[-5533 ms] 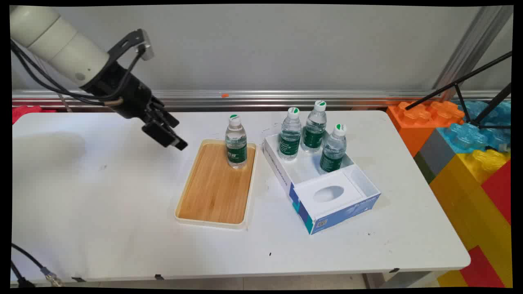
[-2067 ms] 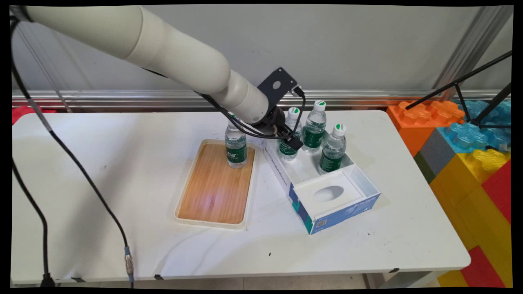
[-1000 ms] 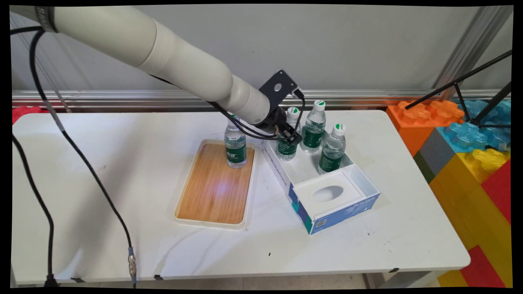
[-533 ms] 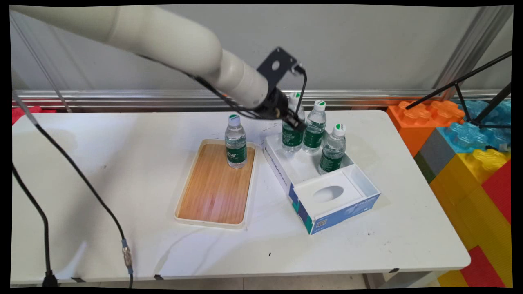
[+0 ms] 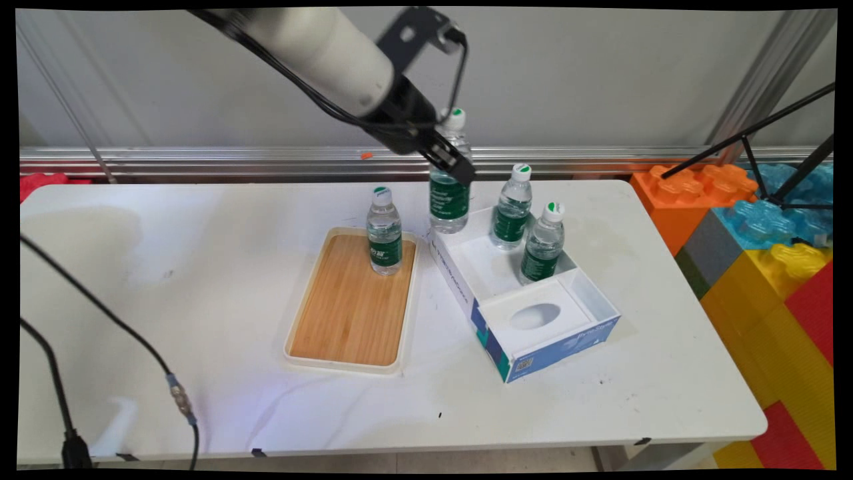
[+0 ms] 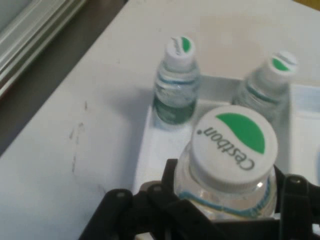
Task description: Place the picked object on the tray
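Gripping bottle [image 5: 450, 193], raised above box [image 5: 533, 320]

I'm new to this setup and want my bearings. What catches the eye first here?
The gripper holds a water bottle in the air, above the far left corner of the white box. Two more bottles stand in that box, and a fourth bottle stands at the far end of the wooden tray to its left.

You face a grey wall [image 5: 586, 73] at 12 o'clock, with an aluminium rail [image 5: 200, 160] along its foot. Giant coloured building blocks [image 5: 766, 267] stack at 3 o'clock beside the white table [image 5: 166, 287].
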Motion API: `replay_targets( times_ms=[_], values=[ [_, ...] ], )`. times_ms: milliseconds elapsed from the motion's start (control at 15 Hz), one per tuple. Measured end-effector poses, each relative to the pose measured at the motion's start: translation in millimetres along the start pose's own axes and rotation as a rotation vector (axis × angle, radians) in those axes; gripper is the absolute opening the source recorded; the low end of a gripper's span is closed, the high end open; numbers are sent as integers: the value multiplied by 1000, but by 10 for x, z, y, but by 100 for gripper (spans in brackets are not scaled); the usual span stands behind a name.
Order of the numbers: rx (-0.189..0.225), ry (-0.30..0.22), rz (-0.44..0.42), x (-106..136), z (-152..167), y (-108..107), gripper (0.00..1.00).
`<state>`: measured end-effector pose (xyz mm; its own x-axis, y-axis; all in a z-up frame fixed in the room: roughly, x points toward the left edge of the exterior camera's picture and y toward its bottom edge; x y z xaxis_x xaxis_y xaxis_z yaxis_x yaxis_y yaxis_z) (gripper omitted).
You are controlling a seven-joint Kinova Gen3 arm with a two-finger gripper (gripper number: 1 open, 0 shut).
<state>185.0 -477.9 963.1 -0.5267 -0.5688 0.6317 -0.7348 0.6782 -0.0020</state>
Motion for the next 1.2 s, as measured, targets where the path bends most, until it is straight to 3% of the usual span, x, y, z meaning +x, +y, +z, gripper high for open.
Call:
replay_targets(
  times_ms=[133, 333, 533, 933, 1200],
  values=[
    [-16, -28, -1, -58, -276, 20, 0],
    [17, -105, -9, -248, -638, -41, 0],
    [27, -139, 59, -521, -1051, -202, 0],
    [3, -118, 136, -1153, -1419, -695, 0],
    [-25, -74, 171, -1572, -1410, -1021, 0]
  ],
)
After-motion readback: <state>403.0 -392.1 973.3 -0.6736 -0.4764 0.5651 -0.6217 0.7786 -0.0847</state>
